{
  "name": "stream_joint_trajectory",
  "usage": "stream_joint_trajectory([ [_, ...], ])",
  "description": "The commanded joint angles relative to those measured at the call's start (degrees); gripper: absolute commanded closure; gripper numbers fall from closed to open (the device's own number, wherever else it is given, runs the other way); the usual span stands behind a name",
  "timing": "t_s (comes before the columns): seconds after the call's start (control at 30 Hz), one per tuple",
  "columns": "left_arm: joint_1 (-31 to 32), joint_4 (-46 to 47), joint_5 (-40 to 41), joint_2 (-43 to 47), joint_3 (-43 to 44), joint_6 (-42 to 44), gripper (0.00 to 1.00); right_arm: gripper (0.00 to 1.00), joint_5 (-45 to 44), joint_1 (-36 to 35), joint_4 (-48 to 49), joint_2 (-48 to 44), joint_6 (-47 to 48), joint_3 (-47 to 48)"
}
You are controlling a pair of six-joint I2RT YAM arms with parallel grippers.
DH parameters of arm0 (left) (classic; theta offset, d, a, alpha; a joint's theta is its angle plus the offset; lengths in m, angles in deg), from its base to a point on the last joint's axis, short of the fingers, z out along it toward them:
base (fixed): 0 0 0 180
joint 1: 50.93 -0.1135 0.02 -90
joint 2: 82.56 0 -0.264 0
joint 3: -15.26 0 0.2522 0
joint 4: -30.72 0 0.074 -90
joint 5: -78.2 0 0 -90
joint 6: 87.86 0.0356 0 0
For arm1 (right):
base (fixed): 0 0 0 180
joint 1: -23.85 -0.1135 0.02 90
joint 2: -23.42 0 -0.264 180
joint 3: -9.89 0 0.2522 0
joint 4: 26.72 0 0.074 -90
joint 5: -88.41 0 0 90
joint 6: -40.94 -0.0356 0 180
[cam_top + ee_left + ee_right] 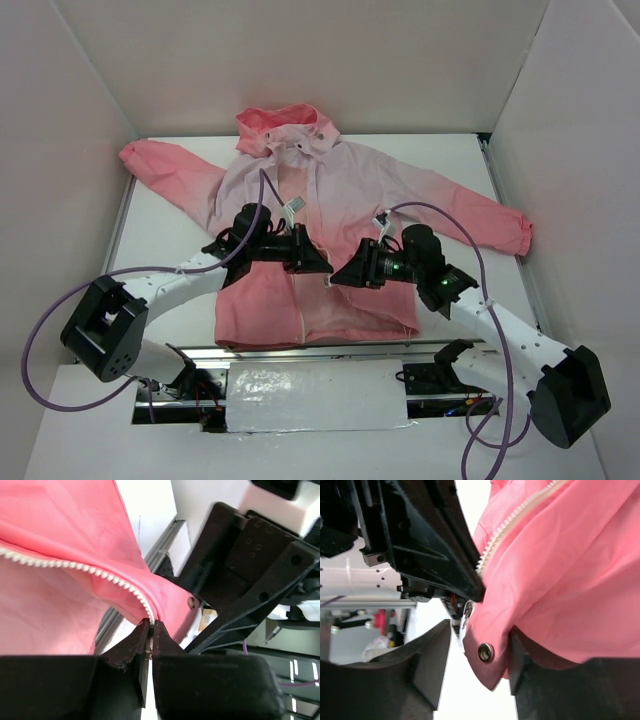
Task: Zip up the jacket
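The pink jacket [340, 190] lies flat on the table, hood at the far side and front panels part open. Both grippers meet over its lower front. My left gripper [316, 262] is shut on the lower end of the white zipper [100, 572], the teeth running right into its tips [151, 625]. My right gripper [347, 272] is open [477, 642]. A coral flap corner with a metal snap [486, 652] hangs between its fingers, cloth resting against the right finger [520, 665]. The zipper teeth [507, 525] run up and away from it.
White walls close in the table on three sides. A metal rail and a white foil-covered plate [315, 395] lie along the near edge between the arm bases. Purple cables [470, 235] loop over both arms. The jacket's sleeves spread out left and right [165, 170].
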Motion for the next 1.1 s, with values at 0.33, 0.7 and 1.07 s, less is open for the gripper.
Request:
stream_joint_trajectory([
  [0.33,-0.12,-3.64,2.04,2.90,4.40,3.21,1.00,0.63,2.68,0.05,2.40,-0.75,1.31,1.98],
  [0.7,-0.03,0.23,1.07,3.07,3.17,0.40,1.00,0.60,3.47,0.05,7.32,2.23,-1.85,0.84],
  [1.07,-0.03,1.81,1.25,3.34,1.95,-0.74,1.00,0.71,3.82,0.05,11.19,3.64,-5.28,-1.18],
])
